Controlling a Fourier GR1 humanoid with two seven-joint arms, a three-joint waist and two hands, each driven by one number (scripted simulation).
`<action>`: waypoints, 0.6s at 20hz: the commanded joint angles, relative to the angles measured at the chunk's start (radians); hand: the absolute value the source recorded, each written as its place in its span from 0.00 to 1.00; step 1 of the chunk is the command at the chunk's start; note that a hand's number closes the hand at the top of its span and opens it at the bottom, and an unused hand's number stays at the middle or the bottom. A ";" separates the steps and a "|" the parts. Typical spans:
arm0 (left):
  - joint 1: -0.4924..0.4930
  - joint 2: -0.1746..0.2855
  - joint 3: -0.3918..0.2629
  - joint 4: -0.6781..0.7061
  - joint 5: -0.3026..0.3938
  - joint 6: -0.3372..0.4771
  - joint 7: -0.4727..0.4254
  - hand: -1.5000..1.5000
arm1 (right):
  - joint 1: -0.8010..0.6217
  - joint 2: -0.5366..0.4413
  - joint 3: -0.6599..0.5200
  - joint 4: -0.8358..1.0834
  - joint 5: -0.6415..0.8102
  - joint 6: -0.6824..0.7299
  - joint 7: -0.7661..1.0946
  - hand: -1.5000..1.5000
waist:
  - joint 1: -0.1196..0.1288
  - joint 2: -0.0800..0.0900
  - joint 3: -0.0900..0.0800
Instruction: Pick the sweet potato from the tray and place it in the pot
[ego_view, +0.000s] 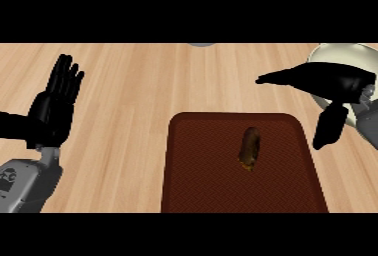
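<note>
The sweet potato (250, 148) is laid on the tray (199, 170), long axis running from the counter's (148, 75) near edge to its far edge. Nearer to it, toward the far-right corner, the right hand (332, 80) is held open and empty before the pot (343, 50).

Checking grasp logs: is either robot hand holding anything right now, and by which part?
Nothing is held. The sweet potato lies on the tray; the right robot hand and left robot hand are both open.
</note>
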 joint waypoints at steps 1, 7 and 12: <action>0.032 -0.004 0.005 -0.032 -0.007 -0.010 0.005 0.50 | -0.089 0.153 0.045 0.039 0.031 0.071 0.177 0.00 | 0.005 0.001 0.000; -0.010 -0.016 0.039 -0.001 -0.027 -0.031 0.016 0.50 | -0.028 0.248 0.043 0.027 0.075 0.135 0.319 0.00 | -0.016 0.000 0.001; 0.040 -0.048 0.021 -0.075 -0.058 -0.011 0.055 0.50 | 0.025 0.328 0.042 0.141 0.178 0.108 0.283 0.00 | -0.004 0.002 0.002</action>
